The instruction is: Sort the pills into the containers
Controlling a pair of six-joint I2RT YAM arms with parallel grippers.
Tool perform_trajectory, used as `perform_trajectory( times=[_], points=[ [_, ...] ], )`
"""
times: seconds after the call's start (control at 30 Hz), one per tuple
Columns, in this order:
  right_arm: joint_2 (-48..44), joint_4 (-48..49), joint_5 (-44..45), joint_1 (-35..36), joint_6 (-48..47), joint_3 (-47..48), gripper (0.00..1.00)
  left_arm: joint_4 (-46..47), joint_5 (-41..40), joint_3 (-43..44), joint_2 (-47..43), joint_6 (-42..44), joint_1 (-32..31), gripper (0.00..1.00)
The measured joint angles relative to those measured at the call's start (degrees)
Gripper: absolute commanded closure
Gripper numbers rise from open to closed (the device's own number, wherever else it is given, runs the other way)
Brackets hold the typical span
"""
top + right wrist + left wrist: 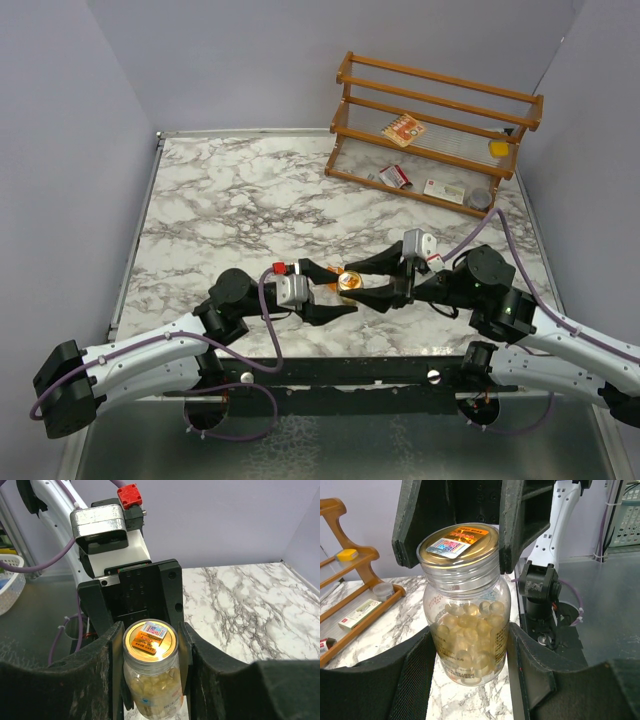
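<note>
A clear jar (350,282) full of tan-yellow capsules, with a gold lid and an orange label, is held between both grippers above the marble near the front middle. My left gripper (338,296) is shut on the jar's body (467,645), with a pad against each side. My right gripper (362,283) is shut on the lid (150,639), with its fingers (512,530) flanking it from the right side. The jar stands upright, its base well above the table. No separate orange box shows.
A wooden rack (435,130) stands at the back right. It holds a small yellow box (498,148), flat red-and-white packets (395,177) and a grey round tin (478,198). The marble table (240,200) has walls on the left, back and right.
</note>
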Motion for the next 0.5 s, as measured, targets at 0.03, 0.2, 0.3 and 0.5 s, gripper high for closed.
perform_trajectory(
  times=[0.03,0.2,0.3,0.5],
  points=[
    [0.07,-0.02,0.09,0.00,0.00,0.00,0.85,-0.02,-0.04,0.00,0.00,-0.17,-0.02,1.00],
    [0.20,-0.04,0.55,0.00,-0.28,0.15,0.94,-1.79,-0.15,1.14,0.04,-1.70,-0.02,1.00],
    [0.44,-0.50,0.79,0.00,-0.48,0.79,0.99,-3.19,-0.15,2.38,0.22,-2.60,-0.02,1.00],
    [0.52,-1.79,2.08,0.00,-1.27,1.95,0.99,-6.12,-1.64,4.33,0.22,-3.56,-0.04,1.00]
  ],
)
